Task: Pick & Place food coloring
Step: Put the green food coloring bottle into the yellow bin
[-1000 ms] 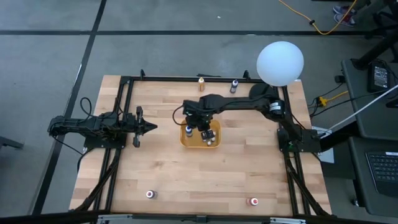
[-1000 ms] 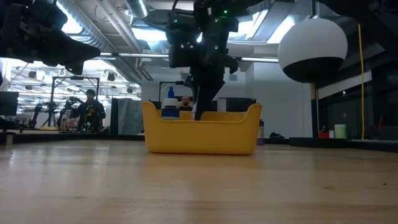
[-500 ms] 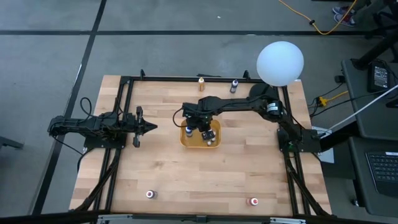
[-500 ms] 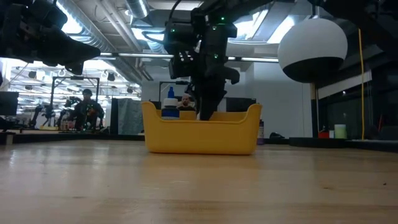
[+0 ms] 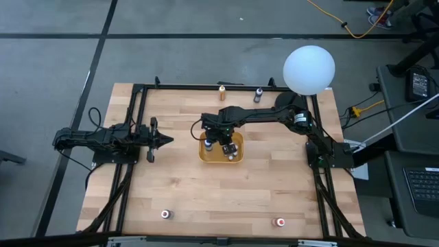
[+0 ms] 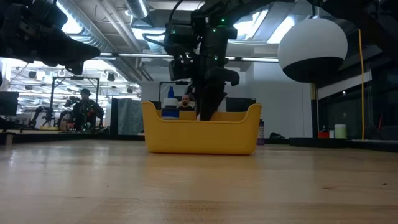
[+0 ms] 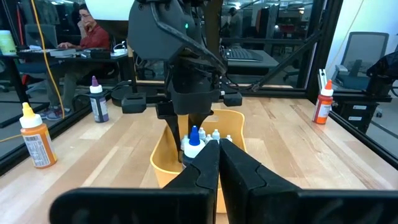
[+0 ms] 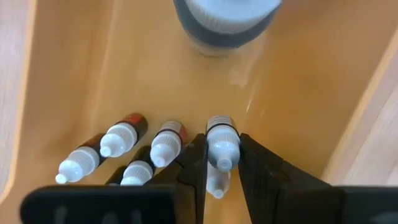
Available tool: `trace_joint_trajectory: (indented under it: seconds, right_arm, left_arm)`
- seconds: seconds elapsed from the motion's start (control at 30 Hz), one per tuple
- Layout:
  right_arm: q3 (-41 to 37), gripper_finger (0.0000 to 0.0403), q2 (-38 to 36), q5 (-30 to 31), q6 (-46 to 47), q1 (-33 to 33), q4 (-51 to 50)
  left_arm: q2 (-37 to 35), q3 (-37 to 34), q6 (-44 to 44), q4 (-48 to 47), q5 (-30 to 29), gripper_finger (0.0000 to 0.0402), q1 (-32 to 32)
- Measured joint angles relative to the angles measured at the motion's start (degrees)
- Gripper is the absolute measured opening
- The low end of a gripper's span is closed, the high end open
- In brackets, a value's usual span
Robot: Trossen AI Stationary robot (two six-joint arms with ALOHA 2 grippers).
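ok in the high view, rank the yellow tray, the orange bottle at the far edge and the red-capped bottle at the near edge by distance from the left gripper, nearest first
1. The yellow tray, mid-table, just ahead of the left gripper, whose jaws are shut.
2. The orange bottle, at the table's far edge.
3. The red-capped bottle, at the near edge on the right arm's side, clearly farthest.

The right arm is reaching from the table's right side across to its middle, its wrist pointing down and the right gripper [image 8: 222, 155] pinching a small bottle [image 8: 222, 142]. The left arm is lying stretched out at the left side, the left gripper [image 5: 167, 140] staying closed.
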Motion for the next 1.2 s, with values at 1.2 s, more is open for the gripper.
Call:
trace_joint_trajectory:
  seconds: [1.2]
  right_arm:
    - [0.0,0.008,2.4,1.2,2.2,-0.9,-0.3]
  left_arm:
    - [0.0,0.0,0.0,0.0,0.0,0.0006,0.0]
